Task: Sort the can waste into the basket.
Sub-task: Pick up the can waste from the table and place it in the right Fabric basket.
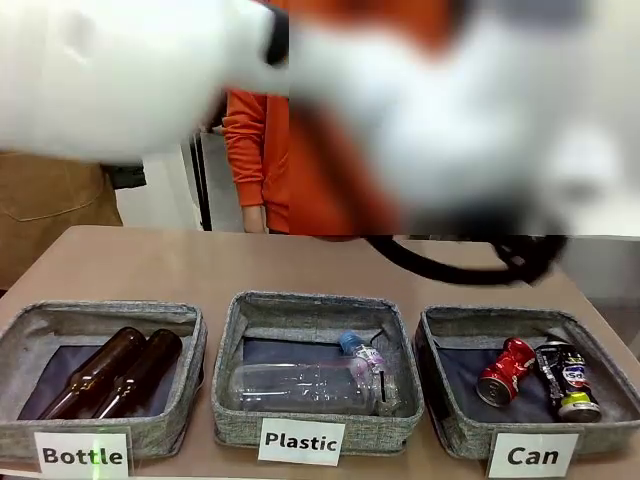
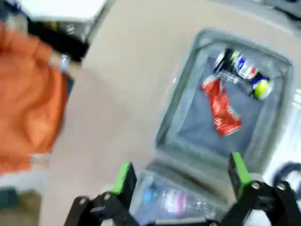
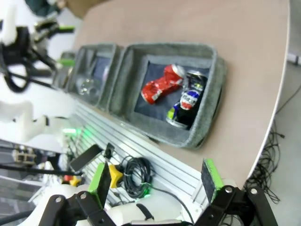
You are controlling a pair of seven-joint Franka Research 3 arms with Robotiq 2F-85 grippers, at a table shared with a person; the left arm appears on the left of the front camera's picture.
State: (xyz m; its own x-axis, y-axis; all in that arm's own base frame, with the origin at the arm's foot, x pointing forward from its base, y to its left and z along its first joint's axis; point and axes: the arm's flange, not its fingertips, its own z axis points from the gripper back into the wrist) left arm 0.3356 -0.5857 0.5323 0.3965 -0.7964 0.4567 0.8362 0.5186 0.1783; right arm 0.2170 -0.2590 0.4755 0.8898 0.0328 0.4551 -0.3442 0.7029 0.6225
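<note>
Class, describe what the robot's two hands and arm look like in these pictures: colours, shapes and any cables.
The left hand and right hand each have two black, angular fingers tipped with bright green pads. The arm is smooth, rounded white casing, blurred in the front view, with a black cable looping beneath it.

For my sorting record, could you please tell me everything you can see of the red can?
The red can is a crushed drink can, apparently thin metal, red-bodied with silver ends, its middle dented and twisted. It lies on its side on the dark bottom of the grey felt basket labelled "Can", beside, perhaps touching, the dark can. No gripper touches it.
</note>
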